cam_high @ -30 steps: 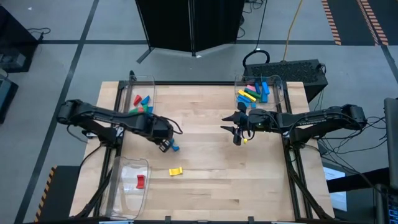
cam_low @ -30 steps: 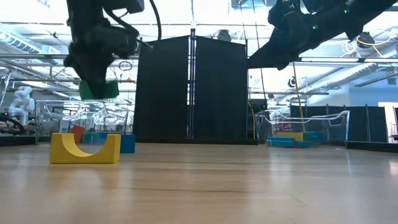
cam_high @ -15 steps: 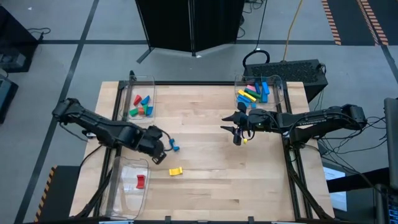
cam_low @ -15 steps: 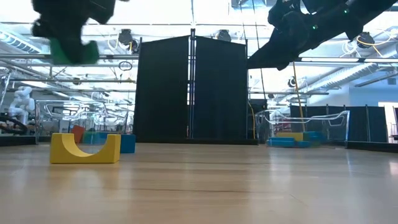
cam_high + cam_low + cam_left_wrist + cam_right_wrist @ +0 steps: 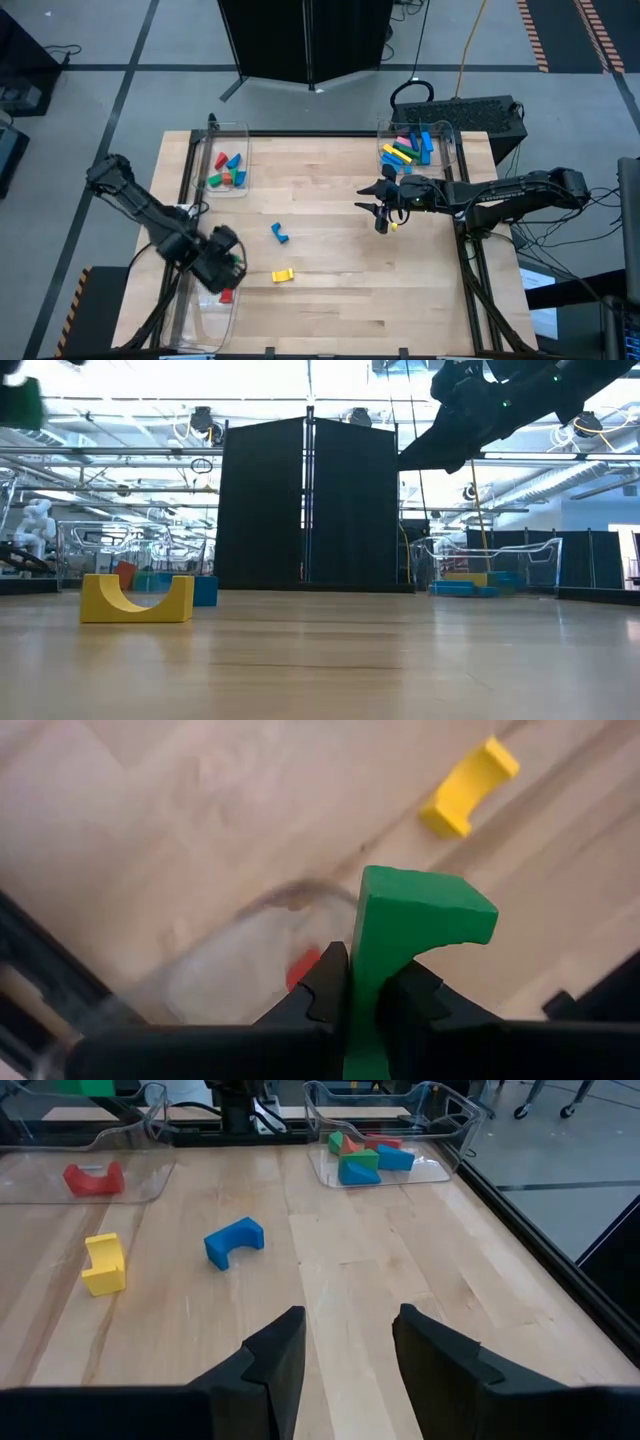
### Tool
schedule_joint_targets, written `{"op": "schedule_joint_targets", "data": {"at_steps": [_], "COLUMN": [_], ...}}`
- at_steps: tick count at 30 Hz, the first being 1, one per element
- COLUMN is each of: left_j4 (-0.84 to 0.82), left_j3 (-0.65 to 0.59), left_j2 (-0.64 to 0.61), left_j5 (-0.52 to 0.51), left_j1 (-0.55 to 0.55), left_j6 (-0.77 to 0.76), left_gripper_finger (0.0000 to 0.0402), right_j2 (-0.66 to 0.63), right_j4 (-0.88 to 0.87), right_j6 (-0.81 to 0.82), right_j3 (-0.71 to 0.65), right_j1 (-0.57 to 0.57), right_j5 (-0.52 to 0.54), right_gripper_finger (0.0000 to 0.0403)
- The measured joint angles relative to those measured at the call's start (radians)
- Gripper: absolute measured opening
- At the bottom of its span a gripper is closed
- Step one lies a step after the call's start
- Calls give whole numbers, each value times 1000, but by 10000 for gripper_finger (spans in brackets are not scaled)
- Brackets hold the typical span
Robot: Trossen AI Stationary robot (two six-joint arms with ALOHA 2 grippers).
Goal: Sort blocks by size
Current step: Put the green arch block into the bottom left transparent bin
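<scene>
One green block (image 5: 400, 935) sits pinched in the left gripper (image 5: 365, 995), above the near clear bin (image 5: 205, 312) holding a red block (image 5: 227, 295) — right gripper (image 5: 345, 1345) spread, empty, well apart from that bin.

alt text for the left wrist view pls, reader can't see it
The left claw is shut on a green block, held above a clear plastic bin with a red block inside. A yellow arch-shaped block lies on the wooden table beyond it.
</scene>
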Motion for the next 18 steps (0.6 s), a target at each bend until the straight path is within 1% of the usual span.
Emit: {"op": "schedule_joint_targets", "data": {"at_steps": [5, 9, 15, 18], "left_j4": [0, -1, 3, 10], "left_j3": [0, 0, -13, -28], "left_j2": [0, 4, 50, 86], "left_j5": [1, -24, -43, -5], "left_j1": [-105, -179, -246, -269], "left_j6": [-148, -241, -336, -379], "left_gripper_finger": [38, 38, 38, 38], "right_j2": [0, 0, 0, 0], "right_j4": [0, 4, 12, 14], "right_j6": [4, 11, 12, 17], "right_j3": [0, 0, 0, 0], "right_j1": [0, 0, 0, 0], "right_j5": [0, 0, 0, 0], "right_gripper_finger": [148, 148, 148, 148]}}
